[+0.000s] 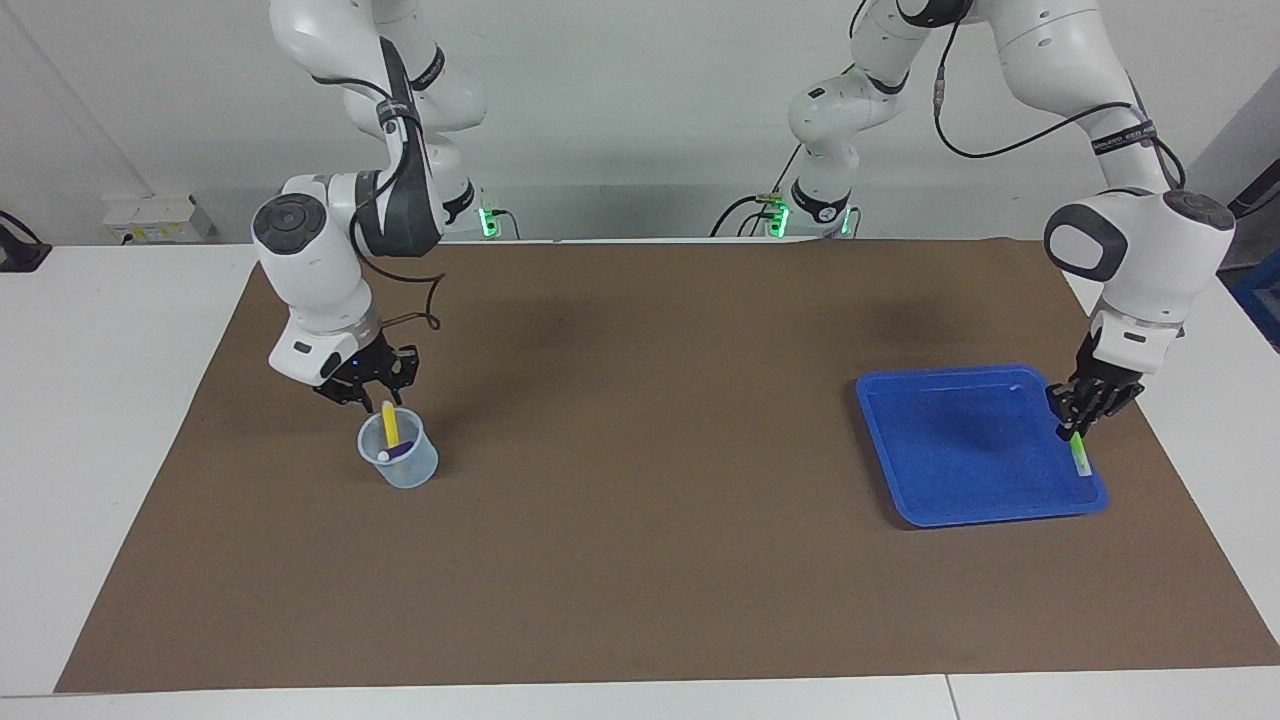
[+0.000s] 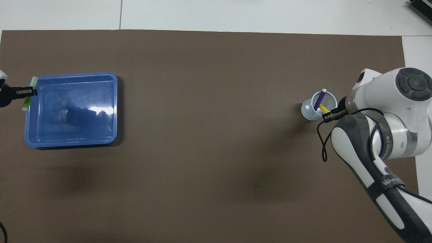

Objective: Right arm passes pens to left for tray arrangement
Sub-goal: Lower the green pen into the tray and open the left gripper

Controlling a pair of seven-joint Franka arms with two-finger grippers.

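Note:
The blue tray (image 1: 960,450) (image 2: 74,125) lies toward the left arm's end of the table. My left gripper (image 1: 1078,428) (image 2: 29,91) hangs low over the tray's outer rim, shut on the green pen (image 1: 1079,458) (image 2: 27,98). That pen tilts, pale tip down at the rim; I cannot tell if it touches. The yellow pen (image 1: 390,423) (image 2: 324,108) and the purple pen (image 1: 401,452) (image 2: 319,100) stand in a translucent cup (image 1: 400,470) (image 2: 308,109) at the right arm's end. My right gripper (image 1: 378,388) (image 2: 332,114) sits just above the yellow pen's top.
A brown mat (image 1: 640,520) covers most of the white table (image 1: 120,400). Cup and tray stand far apart at the mat's two ends, with bare mat between them. A loose black cable hangs from the right arm's wrist.

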